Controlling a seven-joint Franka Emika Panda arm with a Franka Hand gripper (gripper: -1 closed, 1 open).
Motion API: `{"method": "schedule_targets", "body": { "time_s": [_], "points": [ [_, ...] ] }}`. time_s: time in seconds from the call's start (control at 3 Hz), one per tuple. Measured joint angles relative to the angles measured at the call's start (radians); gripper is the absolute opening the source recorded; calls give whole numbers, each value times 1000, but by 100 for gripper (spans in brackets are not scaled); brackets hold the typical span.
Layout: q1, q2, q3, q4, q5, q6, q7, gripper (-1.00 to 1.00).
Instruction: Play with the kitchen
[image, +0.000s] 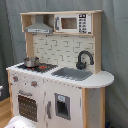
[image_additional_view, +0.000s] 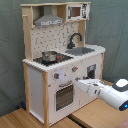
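The kitchen (image: 65, 95) is a white and light-wood toy unit, seen whole only in the second exterior view. It has a grey hood (image: 40, 26), a microwave (image: 73, 23), a black faucet (image: 84, 59) over a sink (image: 73, 74), and a metal pot (image: 31, 61) on the stovetop. In the second exterior view the kitchen (image_additional_view: 37, 85) stands left of centre. There my white arm reaches in from the lower right. The gripper (image_additional_view: 78, 82) is in the air, well out in front of the front panel, seen just below a knob (image_additional_view: 74, 69) and beside the oven door (image_additional_view: 64, 96).
A grey curtain hangs behind the kitchen. Wooden floor (image_additional_view: 85, 117) lies in front of it. A white rounded shape (image: 19, 123) shows at the bottom left edge of the first exterior view, below the oven door (image: 27, 106).
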Motion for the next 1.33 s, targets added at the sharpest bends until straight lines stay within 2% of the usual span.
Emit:
{"method": "schedule_targets", "body": {
  "time_s": [0.33,0.67,1.0,1.33],
  "points": [
    [6,0,5,35,-1,-18,-94,100],
    [33,0,22,43,-1,-54,-190,100],
    [-31,1,53,39,-1,-3,-242,100],
    [-98,1,52,42,-1,70,-261,100]
  ]
}}
